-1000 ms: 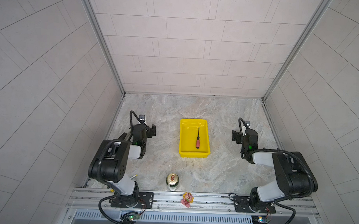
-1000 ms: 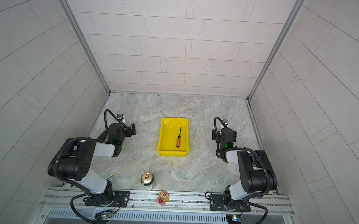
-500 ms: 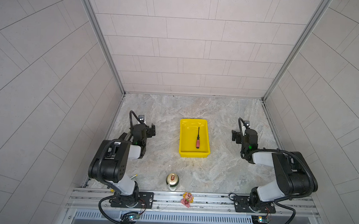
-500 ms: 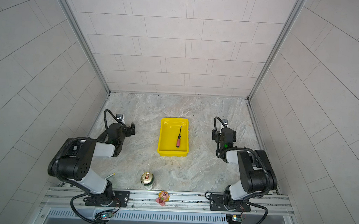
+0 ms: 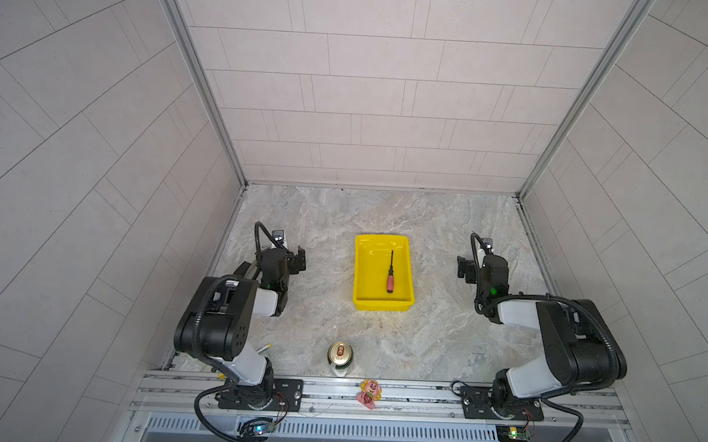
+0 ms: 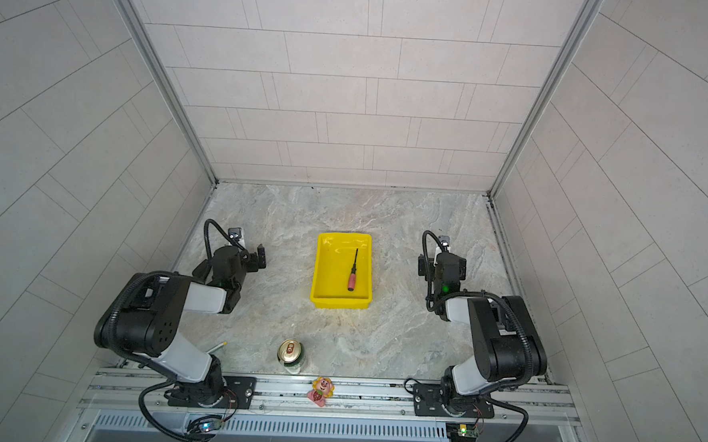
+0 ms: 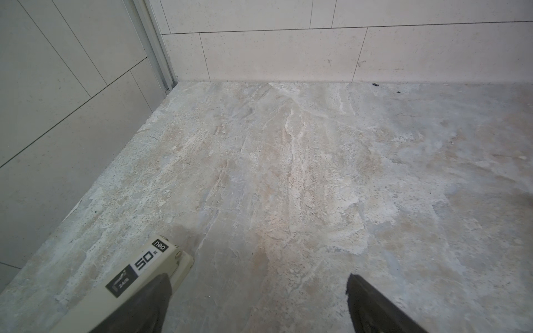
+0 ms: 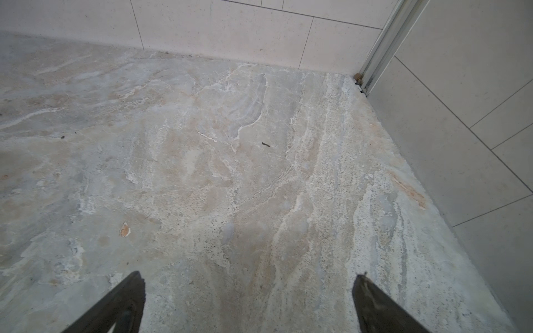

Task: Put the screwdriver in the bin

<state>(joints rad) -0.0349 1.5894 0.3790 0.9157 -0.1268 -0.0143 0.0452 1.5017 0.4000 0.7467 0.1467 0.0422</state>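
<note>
Screwdriver (image 5: 389, 277) lies flat inside the bin (image 5: 362, 272), apart from both arms. Left end effector (image 7: 259, 299) and right end effector (image 8: 249, 299) stand open and empty over bare counter (image 5: 421, 338); judged done, so simply hold clear.

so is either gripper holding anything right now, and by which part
Nothing is held: left gripper and right gripper are open and empty; the screwdriver lies in the bin.

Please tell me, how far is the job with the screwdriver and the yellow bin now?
Done: the screwdriver lies flat inside the bin, handle toward the near wall. In hand: nothing; the left gripper and the right gripper are both open and empty, away from the bin. Left: nothing visible.
</note>
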